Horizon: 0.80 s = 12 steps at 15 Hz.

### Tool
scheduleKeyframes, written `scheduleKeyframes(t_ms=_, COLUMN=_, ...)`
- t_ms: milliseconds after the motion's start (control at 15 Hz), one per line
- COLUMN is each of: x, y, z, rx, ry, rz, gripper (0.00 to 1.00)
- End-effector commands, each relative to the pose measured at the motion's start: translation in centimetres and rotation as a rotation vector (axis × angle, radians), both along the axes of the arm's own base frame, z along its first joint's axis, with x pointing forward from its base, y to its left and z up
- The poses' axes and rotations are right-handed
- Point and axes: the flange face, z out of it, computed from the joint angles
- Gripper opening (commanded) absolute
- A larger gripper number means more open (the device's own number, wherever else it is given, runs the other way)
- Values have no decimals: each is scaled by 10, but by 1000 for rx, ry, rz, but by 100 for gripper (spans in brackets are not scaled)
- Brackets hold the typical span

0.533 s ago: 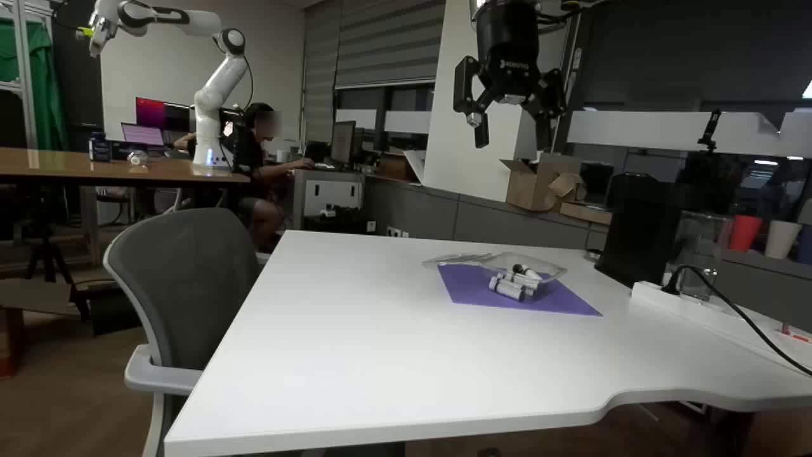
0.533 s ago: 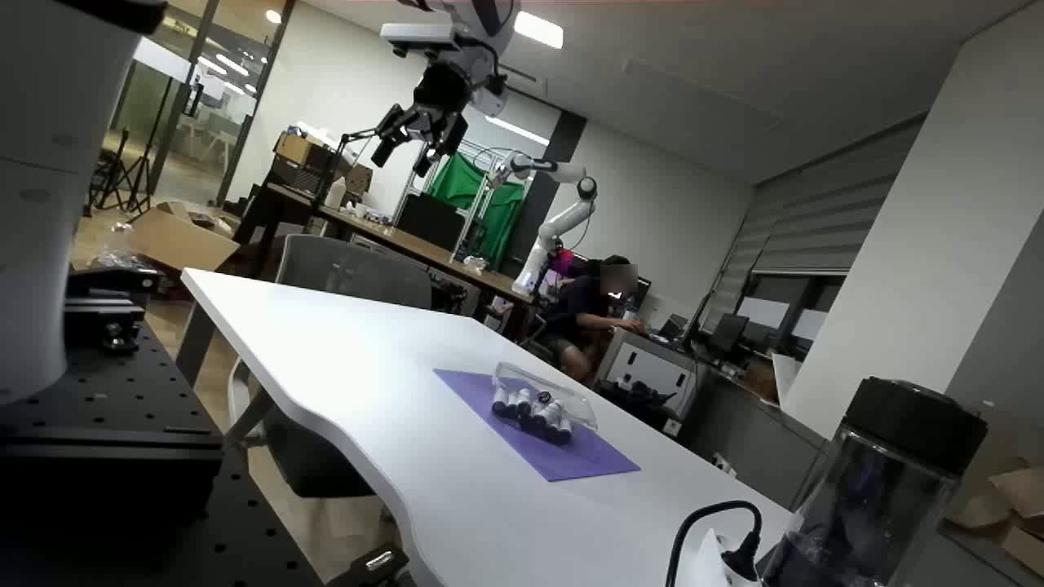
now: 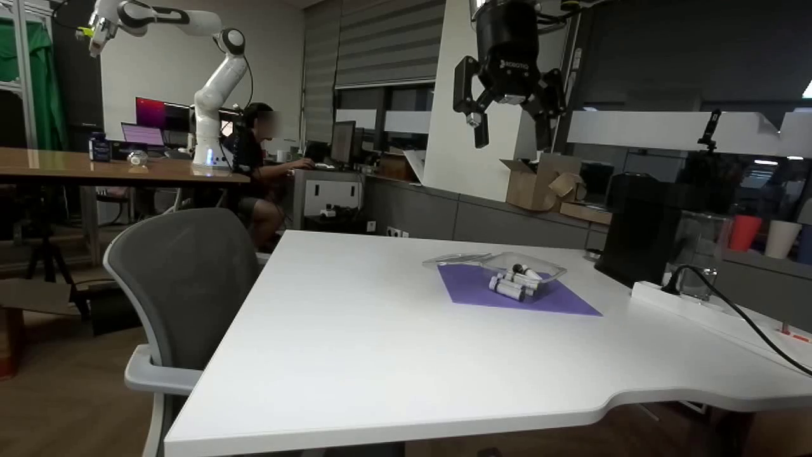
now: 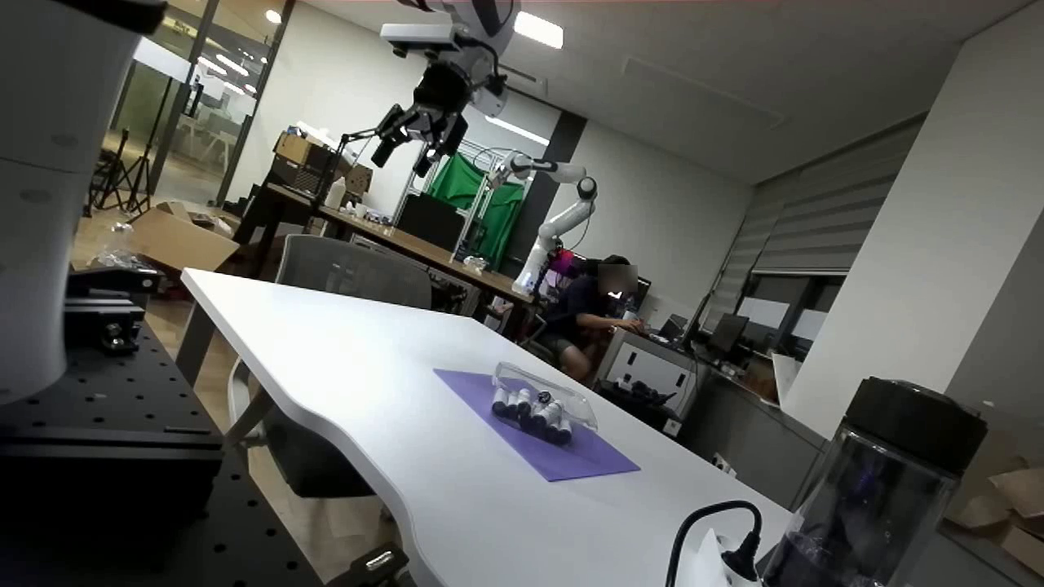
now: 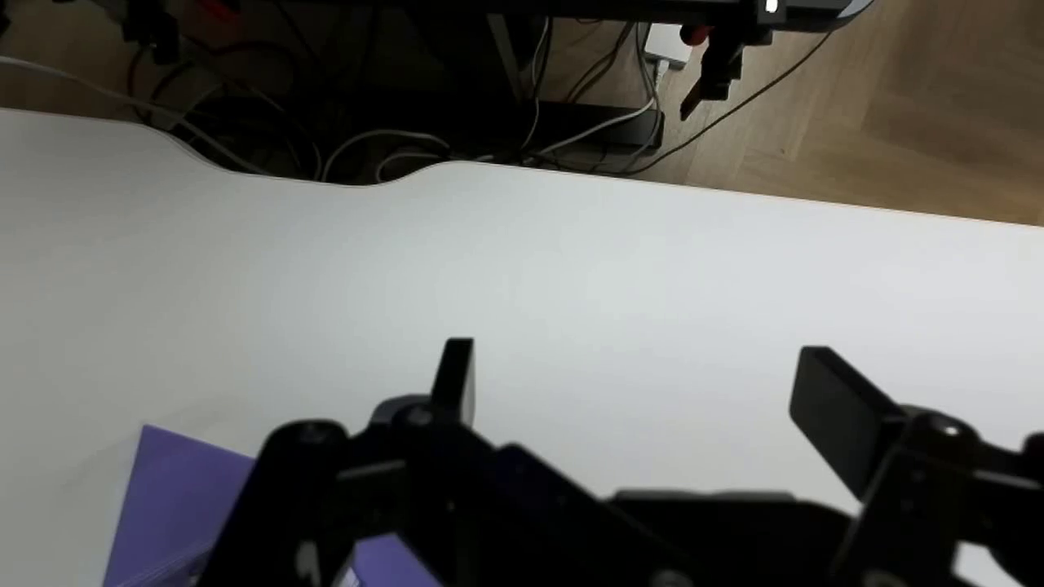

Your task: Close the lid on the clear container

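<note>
The black two-finger gripper (image 3: 512,139) was spread wide, empty. At the flat purple mat's (image 3: 466,287) edge, the clear plastic lid (image 3: 458,259) seemed light, bendable, best pinched by its rim.

Small white "ROBOTIQ" lettering (image 3: 514,65) on the black gripper (image 3: 512,134)

Background | seated person (image 3: 255,158) | posture shifted very slightly since half a second ago | both exterior views
</note>
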Motion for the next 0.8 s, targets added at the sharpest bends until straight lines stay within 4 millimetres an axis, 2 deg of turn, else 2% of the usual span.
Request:
scheduleKeyframes(t_ms=0, x=0, y=0, z=0, rx=0, ry=0, rz=0, gripper=100)
scheduleKeyframes(t_ms=133, x=11, y=-5, z=-1, rx=-43, ry=-63, rz=-1, gripper=100)
scheduleKeyframes(t_ms=400, x=47, y=-23, z=-14, rx=-200, ry=-182, rz=117, gripper=100)
scheduleKeyframes(t_ms=733, x=105, y=-57, z=-37, rx=-355, ry=-311, rz=262, gripper=100)
